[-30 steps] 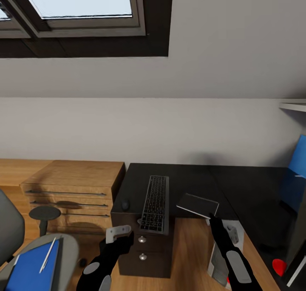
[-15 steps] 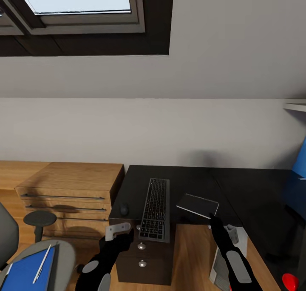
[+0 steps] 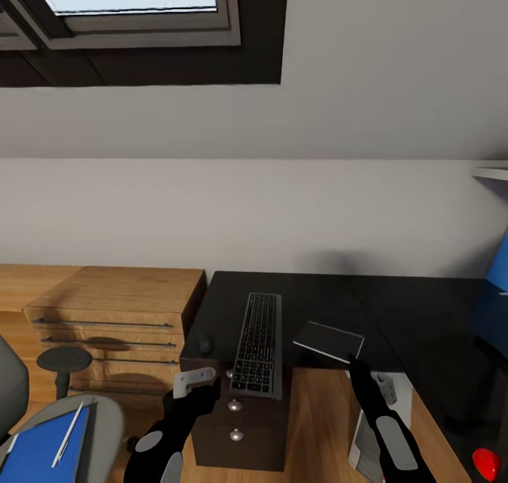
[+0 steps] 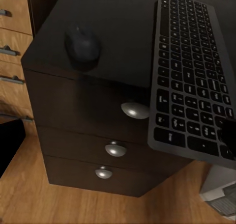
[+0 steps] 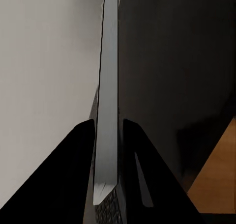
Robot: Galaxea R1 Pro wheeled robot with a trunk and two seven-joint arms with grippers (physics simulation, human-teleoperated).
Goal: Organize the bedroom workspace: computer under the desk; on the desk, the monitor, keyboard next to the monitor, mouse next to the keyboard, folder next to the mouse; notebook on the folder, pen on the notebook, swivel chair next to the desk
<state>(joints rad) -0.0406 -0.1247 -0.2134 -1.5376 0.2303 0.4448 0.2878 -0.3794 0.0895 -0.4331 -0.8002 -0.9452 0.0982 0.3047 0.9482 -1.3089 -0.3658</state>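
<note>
At your far left the grey padded swivel chair (image 3: 107, 414) is cut off by the frame. The flat blue folder (image 3: 39, 449) and thin white pen (image 3: 68, 435) lie on its seat, not yet moved. Past the light wooden dresser (image 3: 120, 299), the small dark rounded mouse (image 3: 206, 343) sits on the long black-topped desk (image 3: 416, 313) beside the slim black-keyed keyboard (image 3: 258, 342), whose near end overhangs the edge. Your left gripper (image 3: 195, 381) hovers there; I cannot tell how far it is open. Your right gripper (image 3: 350, 361) is clamped on a thin dark slab with a pale edge (image 3: 329, 340), probably the notebook, held level over the desk, likely awaiting the folder. The light grey tower computer (image 3: 368, 437) is half hidden behind that arm.
</note>
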